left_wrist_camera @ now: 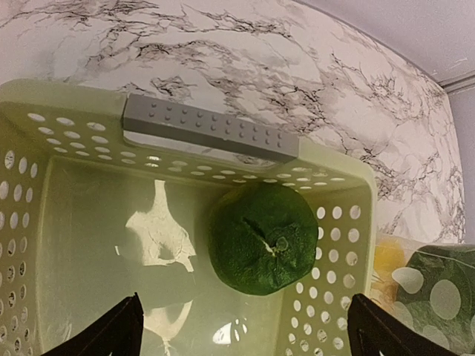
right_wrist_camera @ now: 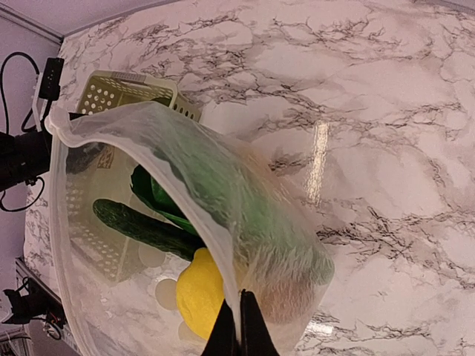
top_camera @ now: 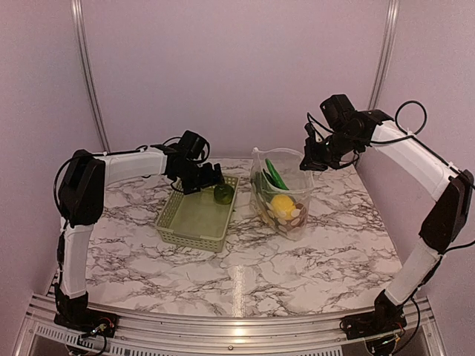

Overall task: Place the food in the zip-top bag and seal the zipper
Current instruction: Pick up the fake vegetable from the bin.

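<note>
One piece of food, a dark green round vegetable [left_wrist_camera: 263, 237] [top_camera: 223, 193], lies in the far right corner of the pale green basket [left_wrist_camera: 74, 96] [top_camera: 194, 222]. My left gripper [left_wrist_camera: 245, 311] [top_camera: 213, 179] hangs open just above it, fingers wide on either side and touching nothing. The zip-top bag [top_camera: 284, 194] [right_wrist_camera: 245, 200] stands upright to the right of the basket, mouth open. Inside it are a dark green cucumber [right_wrist_camera: 141, 226], a yellow fruit [right_wrist_camera: 199, 293] [top_camera: 282, 204] and other pieces. My right gripper [right_wrist_camera: 239, 326] [top_camera: 309, 163] is shut on the bag's top edge and holds it up. I cannot make out the zipper.
The basket has a grey handle strip [left_wrist_camera: 208, 133] on its far rim and perforated walls. Its right wall stands close to the bag [left_wrist_camera: 438, 297]. Marble table [top_camera: 245, 267] stretches in front of both. Purple walls close in behind and at the sides.
</note>
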Available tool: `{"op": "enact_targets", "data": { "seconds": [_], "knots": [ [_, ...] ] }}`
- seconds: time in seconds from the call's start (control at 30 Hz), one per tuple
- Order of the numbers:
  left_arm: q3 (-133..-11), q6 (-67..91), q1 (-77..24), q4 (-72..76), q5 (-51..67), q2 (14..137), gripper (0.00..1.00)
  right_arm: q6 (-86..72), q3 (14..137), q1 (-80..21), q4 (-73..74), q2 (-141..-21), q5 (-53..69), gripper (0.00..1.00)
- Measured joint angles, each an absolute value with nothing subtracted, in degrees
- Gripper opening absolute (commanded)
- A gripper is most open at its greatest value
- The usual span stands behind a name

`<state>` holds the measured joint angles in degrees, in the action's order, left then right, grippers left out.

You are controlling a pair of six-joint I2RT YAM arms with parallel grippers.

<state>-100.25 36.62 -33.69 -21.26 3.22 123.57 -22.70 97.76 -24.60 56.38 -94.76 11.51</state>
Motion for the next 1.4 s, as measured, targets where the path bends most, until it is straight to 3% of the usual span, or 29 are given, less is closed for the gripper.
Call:
{"op": "enact_targets", "data": {
  "seconds": [0.9,1.4],
  "knots": [
    [-107.9,43.0,-33.6,-19.0,8.3,134.0,0.88,-22.7,97.6,-24.6,56.4,-94.8,11.6,0.0],
    [-110.0,45.5,-33.6,-17.8,12.1,137.7,0.7,-22.7,97.4,-24.6,56.2,-94.7,11.6,0.0]
  ]
}}
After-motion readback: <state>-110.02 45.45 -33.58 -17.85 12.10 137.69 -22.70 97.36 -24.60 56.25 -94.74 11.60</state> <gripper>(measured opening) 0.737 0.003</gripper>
